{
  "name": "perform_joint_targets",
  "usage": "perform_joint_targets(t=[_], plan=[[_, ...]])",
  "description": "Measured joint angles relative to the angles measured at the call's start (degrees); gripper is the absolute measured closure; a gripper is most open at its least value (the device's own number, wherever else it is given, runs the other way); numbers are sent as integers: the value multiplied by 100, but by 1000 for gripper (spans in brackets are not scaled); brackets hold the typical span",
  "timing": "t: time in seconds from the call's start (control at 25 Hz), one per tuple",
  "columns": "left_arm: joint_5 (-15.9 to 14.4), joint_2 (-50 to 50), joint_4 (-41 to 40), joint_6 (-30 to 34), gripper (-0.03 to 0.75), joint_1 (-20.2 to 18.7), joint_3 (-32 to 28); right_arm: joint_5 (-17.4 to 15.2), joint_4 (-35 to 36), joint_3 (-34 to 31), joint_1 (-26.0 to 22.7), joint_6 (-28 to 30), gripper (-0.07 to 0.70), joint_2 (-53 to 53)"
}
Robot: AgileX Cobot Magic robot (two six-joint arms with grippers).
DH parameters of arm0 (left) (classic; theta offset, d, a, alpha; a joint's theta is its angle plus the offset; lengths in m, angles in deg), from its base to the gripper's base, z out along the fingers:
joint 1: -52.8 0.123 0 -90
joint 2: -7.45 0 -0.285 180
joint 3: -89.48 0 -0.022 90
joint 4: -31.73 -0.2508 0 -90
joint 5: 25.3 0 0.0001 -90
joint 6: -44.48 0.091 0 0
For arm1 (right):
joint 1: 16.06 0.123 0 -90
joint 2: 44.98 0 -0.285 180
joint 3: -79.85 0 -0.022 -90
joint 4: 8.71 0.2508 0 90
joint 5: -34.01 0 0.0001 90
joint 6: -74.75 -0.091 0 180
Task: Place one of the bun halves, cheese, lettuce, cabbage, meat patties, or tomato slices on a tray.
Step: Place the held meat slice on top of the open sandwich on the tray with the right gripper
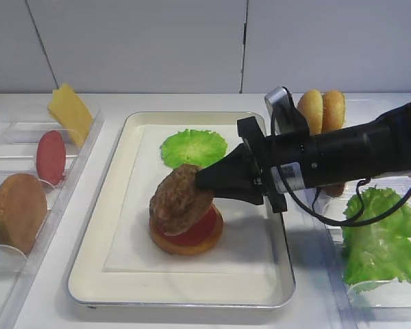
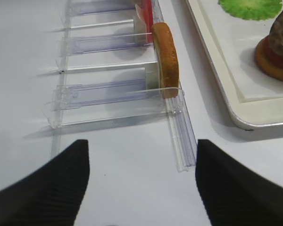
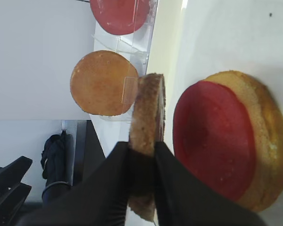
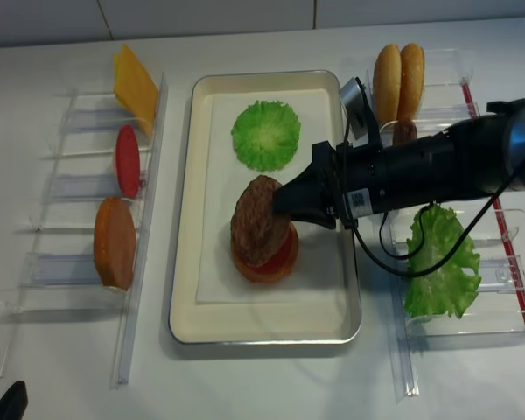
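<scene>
Lowering the rough dark-brown round meat patty (image 1: pixel 181 199), pinched by its edge in the black right gripper (image 1: pixel 204 179), should level it flat over the pinkish-red tomato slice (image 1: pixel 201 229) before letting go. Left gripper (image 2: pixel 141 181) waits agape beside the silver-rimmed metal tray (image 1: pixel 192 298).

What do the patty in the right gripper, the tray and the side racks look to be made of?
Meat patty: likely a firm foam or plastic replica; its grainy brown disc stays rigid while pinched by the rim in the right gripper.
Tray: metal by its shiny silver rim, cream inside, with a matte white paper liner.
Racks: clear, glossy plastic; the table shows through.
</scene>
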Motion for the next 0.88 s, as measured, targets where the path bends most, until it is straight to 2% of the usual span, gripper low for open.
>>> perform_joint_targets(t=[0.16, 0.36, 0.52, 0.64, 0.88], plan=[[0, 0, 0, 0, 249, 0, 0, 0, -12, 0, 0, -13, 440, 0], [0, 0, 0, 0, 249, 0, 0, 0, -65, 0, 0, -23, 269, 0], [0, 0, 0, 0, 249, 0, 0, 0, -239, 55, 0, -23, 188, 0], [0, 0, 0, 0, 249, 0, 0, 77, -686, 307, 0, -148, 158, 0], [0, 0, 0, 0, 249, 0, 0, 538, -1554, 714, 85, -612, 148, 0]])
